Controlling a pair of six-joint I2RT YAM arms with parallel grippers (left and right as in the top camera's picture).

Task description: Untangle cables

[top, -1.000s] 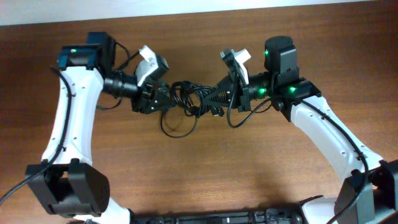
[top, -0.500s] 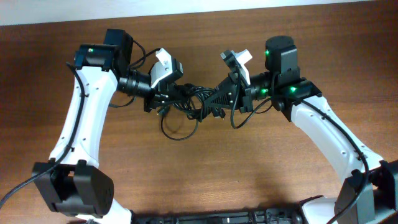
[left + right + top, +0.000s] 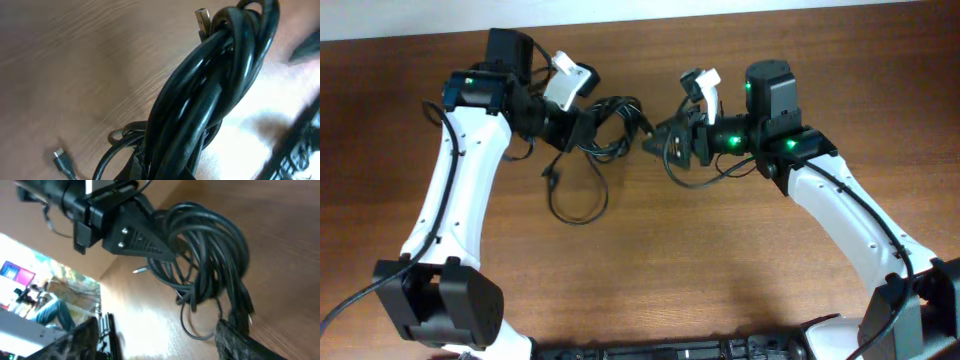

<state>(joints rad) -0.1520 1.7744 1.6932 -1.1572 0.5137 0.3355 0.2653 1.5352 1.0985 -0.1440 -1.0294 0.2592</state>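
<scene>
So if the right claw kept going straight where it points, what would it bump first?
Most likely the bunched cables that the left gripper holds just ahead of the right gripper, though height is hard to judge.

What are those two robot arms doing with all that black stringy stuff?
They are trying to untangle a bunch of cables. The left gripper is clamped on the bunch and holds it up near the far side of the table, with one loop trailing down onto the wood. The right gripper sits right next to the bunch and looks open, with a strand running past one finger. The cables are not apart yet.
</scene>
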